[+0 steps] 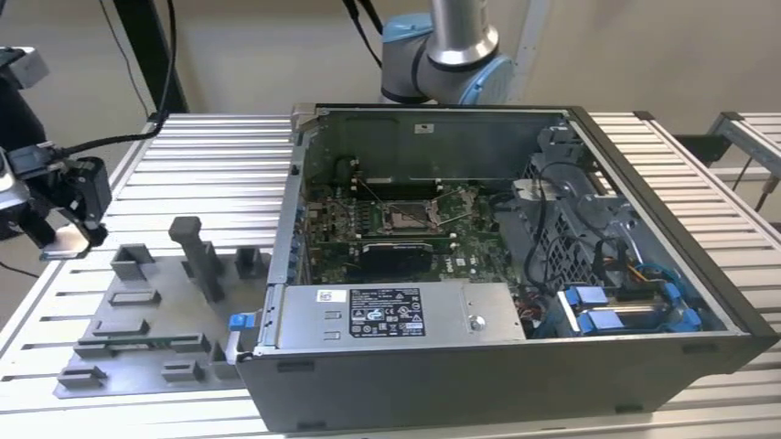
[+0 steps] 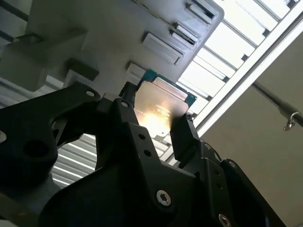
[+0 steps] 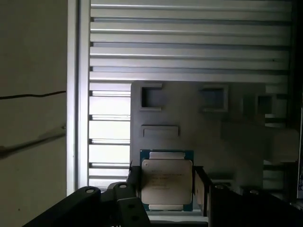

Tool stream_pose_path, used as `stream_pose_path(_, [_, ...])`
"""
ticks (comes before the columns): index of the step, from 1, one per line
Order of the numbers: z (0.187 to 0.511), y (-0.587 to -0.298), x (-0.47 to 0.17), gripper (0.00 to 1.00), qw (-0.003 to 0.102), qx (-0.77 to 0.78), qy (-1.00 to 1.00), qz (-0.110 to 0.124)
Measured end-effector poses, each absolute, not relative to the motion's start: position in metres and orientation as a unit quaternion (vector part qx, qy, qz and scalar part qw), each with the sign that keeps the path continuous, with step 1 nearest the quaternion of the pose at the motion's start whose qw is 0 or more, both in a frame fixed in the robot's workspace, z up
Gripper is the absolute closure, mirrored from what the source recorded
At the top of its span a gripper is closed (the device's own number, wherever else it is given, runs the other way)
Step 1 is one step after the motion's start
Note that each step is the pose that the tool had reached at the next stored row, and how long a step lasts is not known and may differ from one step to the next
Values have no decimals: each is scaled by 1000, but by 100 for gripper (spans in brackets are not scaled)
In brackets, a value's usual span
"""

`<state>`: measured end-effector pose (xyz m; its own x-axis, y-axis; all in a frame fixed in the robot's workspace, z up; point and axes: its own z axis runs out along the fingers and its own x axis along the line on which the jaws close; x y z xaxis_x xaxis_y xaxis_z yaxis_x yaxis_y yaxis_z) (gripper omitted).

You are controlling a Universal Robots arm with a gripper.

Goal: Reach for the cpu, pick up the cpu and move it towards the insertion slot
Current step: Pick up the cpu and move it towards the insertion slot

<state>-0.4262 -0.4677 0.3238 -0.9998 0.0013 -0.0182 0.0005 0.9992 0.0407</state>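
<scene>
Two fingers of the end effector clamp the chip by its edges near the grey tray, far from the socket.

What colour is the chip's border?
Blue-green; the chip shows best in the first wrist view.

The cpu is seen clamped between the two black fingers of the hand, gripped by two opposite sides. Its silvery metal top is turned toward the camera and is crossed by a bright glare; a thin teal-green border is visible along its far side. Behind it, a grey fixture plate with raised blocks and shallow rectangular recesses is laid on the ribbed table, near the table's edge rail. Beyond that edge, a thin metal rod ending in a small hook is seen against a plain beige surface.
</scene>
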Motion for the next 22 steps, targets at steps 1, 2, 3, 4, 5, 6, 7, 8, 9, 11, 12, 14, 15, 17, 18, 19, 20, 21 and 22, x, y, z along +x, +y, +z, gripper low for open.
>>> stream_pose_path(1, [328, -468, -426, 100, 9, 0, 1000, 20])
stream_pose_path(2, [333, -468, -426, 100, 9, 0, 1000, 20])
stream_pose_path(3, [338, -468, -426, 100, 9, 0, 1000, 20])
stream_pose_path(4, [342, -468, -426, 100, 9, 0, 1000, 20])
stream_pose_path(5, [346, -468, -426, 100, 9, 0, 1000, 20])
stream_pose_path(6, [351, -468, -426, 100, 9, 0, 1000, 20])
stream_pose_path(7, [356, -468, -426, 100, 9, 0, 1000, 20])
stream_pose_path(8, [360, -468, -426, 100, 9, 0, 1000, 20])
stream_pose_path(9, [365, -468, -426, 100, 9, 0, 1000, 20])
stream_pose_path(11, [374, -468, -426, 100, 9, 0, 1000, 20])
stream_pose_path(12, [378, -468, -426, 100, 9, 0, 1000, 20])
stream_pose_path(14, [387, -468, -426, 100, 9, 0, 1000, 20])
stream_pose_path(15, [392, -468, -426, 100, 9, 0, 1000, 20])
stream_pose_path(17, [401, -468, -426, 100, 9, 0, 1000, 20])
stream_pose_path(18, [406, -468, -426, 100, 9, 0, 1000, 20])
stream_pose_path(19, [411, -468, -426, 100, 9, 0, 1000, 20])
stream_pose_path(20, [414, -468, -426, 100, 9, 0, 1000, 20])
stream_pose_path(21, [414, -468, -426, 100, 10, 0, 1000, 20])
stream_pose_path(22, [414, -468, -426, 100, 9, 0, 1000, 20])
